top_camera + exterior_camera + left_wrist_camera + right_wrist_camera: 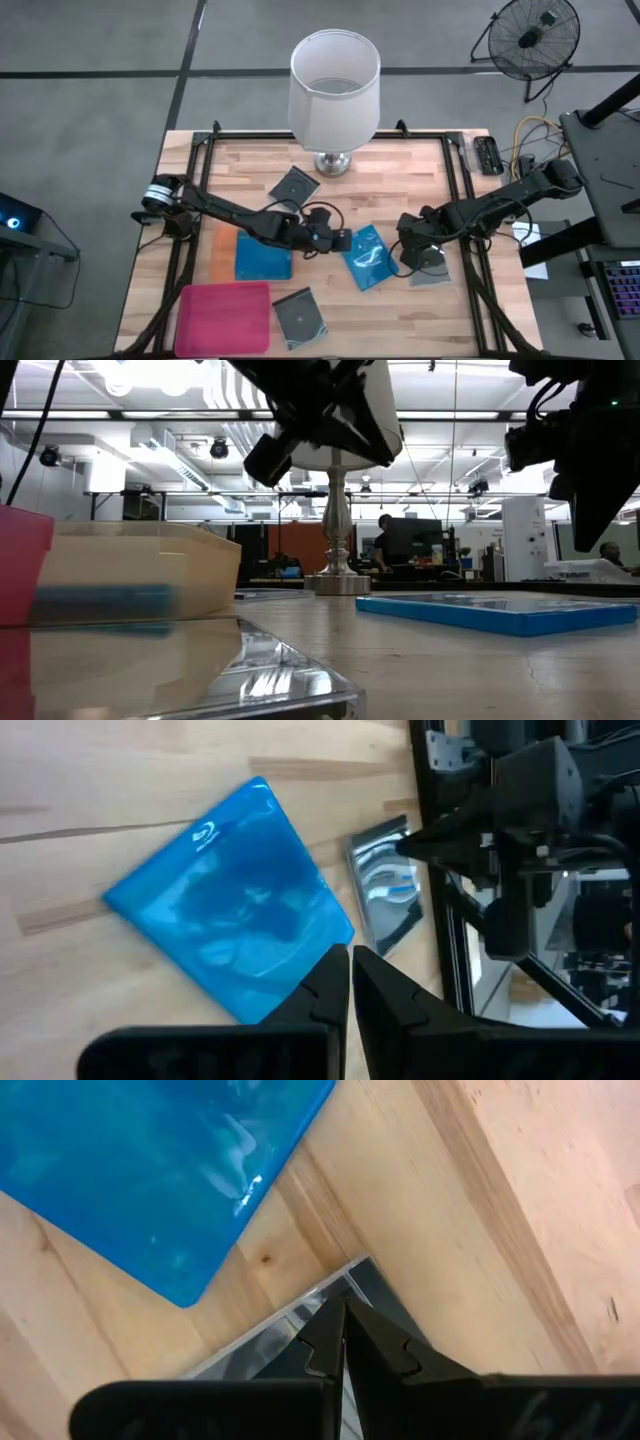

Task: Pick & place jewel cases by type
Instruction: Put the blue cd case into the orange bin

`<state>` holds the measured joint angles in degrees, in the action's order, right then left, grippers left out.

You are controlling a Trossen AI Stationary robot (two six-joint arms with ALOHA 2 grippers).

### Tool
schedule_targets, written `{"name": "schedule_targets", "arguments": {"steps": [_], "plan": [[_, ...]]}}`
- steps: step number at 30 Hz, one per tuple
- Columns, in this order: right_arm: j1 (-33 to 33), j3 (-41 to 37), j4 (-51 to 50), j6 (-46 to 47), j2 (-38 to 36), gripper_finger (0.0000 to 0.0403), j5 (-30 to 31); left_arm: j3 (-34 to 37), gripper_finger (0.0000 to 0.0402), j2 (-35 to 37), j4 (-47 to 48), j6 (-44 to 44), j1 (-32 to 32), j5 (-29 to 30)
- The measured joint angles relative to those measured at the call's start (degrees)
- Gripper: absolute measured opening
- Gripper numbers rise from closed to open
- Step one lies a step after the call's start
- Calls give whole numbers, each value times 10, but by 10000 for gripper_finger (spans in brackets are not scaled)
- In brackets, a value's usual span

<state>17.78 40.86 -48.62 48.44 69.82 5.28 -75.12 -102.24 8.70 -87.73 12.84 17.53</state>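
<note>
The right gripper [418,255], fingers pressed together and holding nothing, hangs directly over the grey case [432,268] at the table's right side; in the right wrist view the closed fingertips [343,1342] sit over that case's corner [345,1275], so the jaws would have to part before any grasp. The case lies flat, tilted a little against the table edge, with no marked long axis. Just beside it toward the middle lies a loose blue case [367,256], turned diagonally, its nearest corner close to the grey one. The left gripper [347,240], also closed and empty, points at that blue case from the other side, so each arm is nearest its own case: right for grey, left for blue. The two grippers are near each other across the blue case, which looks like the main crowding risk if both move at once. Another blue case [263,259] lies in the orange tray [222,250] under the left arm. The pink tray [223,317] at the front left looks empty, a grey case [300,317] lying just beside it. A further grey case [294,186] lies near the lamp [334,95] at the back, close to the left gripper. Only these five cases can be made out.
</note>
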Motion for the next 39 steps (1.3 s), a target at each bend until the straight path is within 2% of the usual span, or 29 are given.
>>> {"name": "schedule_targets", "arguments": {"steps": [8, 19, 24, 31, 33, 39], "plan": [[0, 0, 38, 21, 0, 9, -10, -38, 0, -20, 64, -50, 0, 7], [-6, -7, 49, 34, 1, 9, -8, -46, 0, -76, 62, -134, 4, -7], [-6, -15, 69, 34, 1, 9, -8, -101, 0, -119, 99, -148, 6, -25], [-6, -16, 86, 25, 1, 9, -8, -242, 0, -202, 244, -163, 8, -31], [-6, -17, 87, 23, 1, 9, -8, -278, 0, -223, 253, -163, 8, -31], [-5, -23, 87, 21, 1, 9, -8, -303, 0, -233, 320, -170, 14, -31]]}}
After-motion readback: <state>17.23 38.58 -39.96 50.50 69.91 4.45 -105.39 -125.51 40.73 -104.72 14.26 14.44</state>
